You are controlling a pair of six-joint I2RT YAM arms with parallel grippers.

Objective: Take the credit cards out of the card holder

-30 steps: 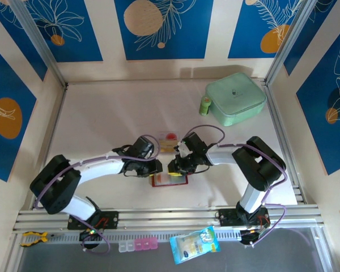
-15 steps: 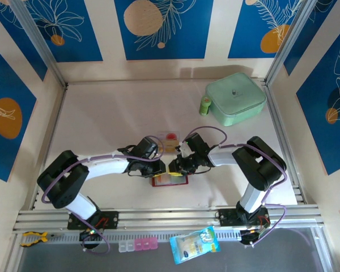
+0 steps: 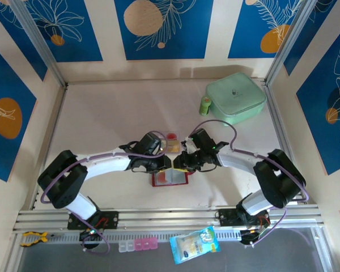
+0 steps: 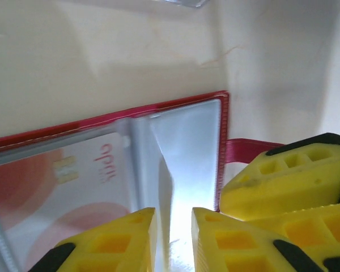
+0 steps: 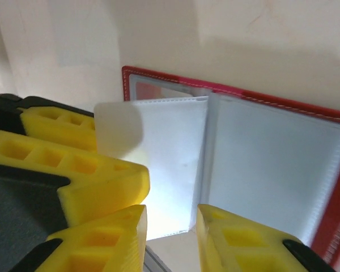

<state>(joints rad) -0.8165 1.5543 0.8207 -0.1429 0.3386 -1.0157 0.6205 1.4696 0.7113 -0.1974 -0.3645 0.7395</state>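
Note:
The red card holder [image 3: 170, 179] lies open on the table, its greyish clear pockets facing up. In the left wrist view a whitish credit card [image 4: 73, 175] with red-pink marking sits inside a pocket of the card holder [image 4: 158, 106]. My left gripper [image 4: 174, 214] is narrowly open, with a raised clear pocket leaf standing between its fingers. My right gripper [image 5: 171, 211] is open over the near edge of a clear pocket of the card holder [image 5: 243, 93]. From above, left gripper [image 3: 165, 164] and right gripper [image 3: 180, 164] almost touch. A flat piece with a red spot [image 3: 171, 137] lies just behind them, partly hidden.
A mint-green square case [image 3: 236, 101] and a small green bottle [image 3: 205, 105] stand at the back right. Aluminium rails [image 3: 170, 216] run along the front edge, with a snack packet [image 3: 195, 245], a pill box [image 3: 137, 245] and a yellow clamp [image 3: 33, 237] beyond.
Both grippers have drawn closer together over the card holder. The right arm's elbow has swung out to the right. The right jaws have spread a little.

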